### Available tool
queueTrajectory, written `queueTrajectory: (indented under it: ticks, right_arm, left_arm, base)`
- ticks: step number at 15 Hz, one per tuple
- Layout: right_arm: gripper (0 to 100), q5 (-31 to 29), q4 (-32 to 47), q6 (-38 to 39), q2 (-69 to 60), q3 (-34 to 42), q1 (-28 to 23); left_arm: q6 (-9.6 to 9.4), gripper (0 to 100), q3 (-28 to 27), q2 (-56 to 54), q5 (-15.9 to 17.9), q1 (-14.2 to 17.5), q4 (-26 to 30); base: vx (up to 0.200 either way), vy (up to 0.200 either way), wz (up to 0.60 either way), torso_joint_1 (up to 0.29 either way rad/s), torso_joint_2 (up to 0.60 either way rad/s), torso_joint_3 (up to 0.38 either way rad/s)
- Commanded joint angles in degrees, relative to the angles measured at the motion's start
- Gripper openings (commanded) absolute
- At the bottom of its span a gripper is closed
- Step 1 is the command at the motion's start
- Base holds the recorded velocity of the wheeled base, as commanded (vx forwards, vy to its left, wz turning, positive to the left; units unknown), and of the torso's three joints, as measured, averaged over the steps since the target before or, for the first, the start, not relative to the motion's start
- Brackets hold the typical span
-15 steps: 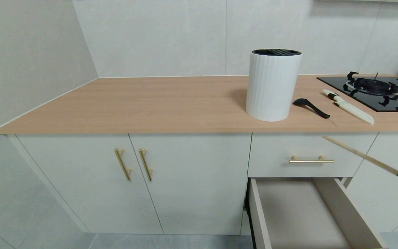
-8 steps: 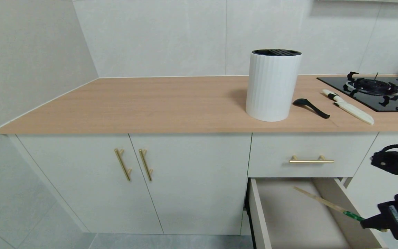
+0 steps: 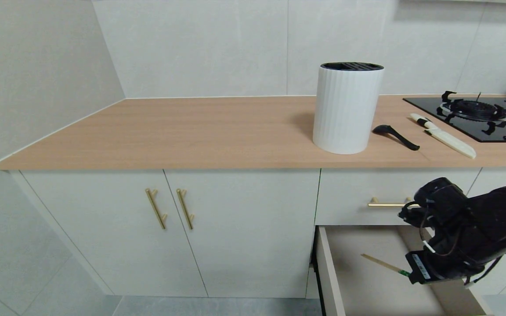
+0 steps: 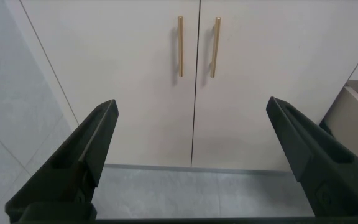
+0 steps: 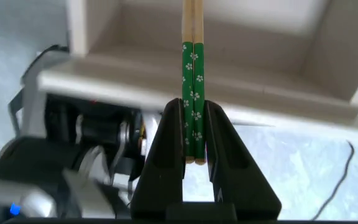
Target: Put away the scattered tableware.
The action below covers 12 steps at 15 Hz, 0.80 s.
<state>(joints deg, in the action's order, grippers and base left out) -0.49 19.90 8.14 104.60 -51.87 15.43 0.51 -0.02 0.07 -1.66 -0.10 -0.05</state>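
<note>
1. The left gripper [image 4: 191,109] is held wide open near the cupboard doors [image 4: 197,74], and nothing is gripped by it.
2. A white holder [image 3: 347,109] is stood on the counter [image 3: 191,131]. Nothing is seen sticking out of it.
3. The drawer [image 3: 327,272] is pulled open. The chopsticks [image 3: 382,262] are pinched tight by the right gripper [image 3: 411,273] and are held over the drawer. They are not yet let go, so this step is judged to be half done.
4. A black spoon [image 3: 395,136] is laid on the counter just beside the holder. It is not yet put away.
5. A knife [image 3: 444,136] is laid near the stove [image 3: 490,127]. It is also not yet put away.
</note>
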Motion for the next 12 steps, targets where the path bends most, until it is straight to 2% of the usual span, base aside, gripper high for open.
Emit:
queueTrajectory:
  ticks: [1,2,6,9,12]
  right_arm:
    - [0,-0.3,-1.4,0.6,7.5,-3.1,0.0]
    - [0,-0.3,-3.7,2.2,10.0,-5.4,0.0]
    - [0,-0.8,-3.7,4.3,14.4,-11.1,0.8]
    - [0,-4.6,-4.1,6.4,17.7,-13.7,2.0]
    - [0,-4.8,-5.6,6.4,19.1,-14.4,2.1]
  left_arm:
    - [0.02,100,-0.1,0.0,0.0,0.0,0.0]
    - [0.02,100,0.0,0.0,0.0,0.0,0.0]
    - [0.02,100,-0.1,0.0,0.0,0.0,0.0]
    - [0.02,100,0.0,0.0,0.0,0.0,0.0]
    - [0.10,100,0.0,0.0,0.0,0.0,0.0]
  base:
    - [0.000,0.000,0.00,0.000,0.00,0.000]
    - [0.000,0.000,0.00,0.000,0.00,0.000]
    - [0.000,0.000,0.00,0.000,0.00,0.000]
    - [0.000,0.000,0.00,0.000,0.00,0.000]
    - [0.000,0.000,0.00,-0.079,0.32,0.229]
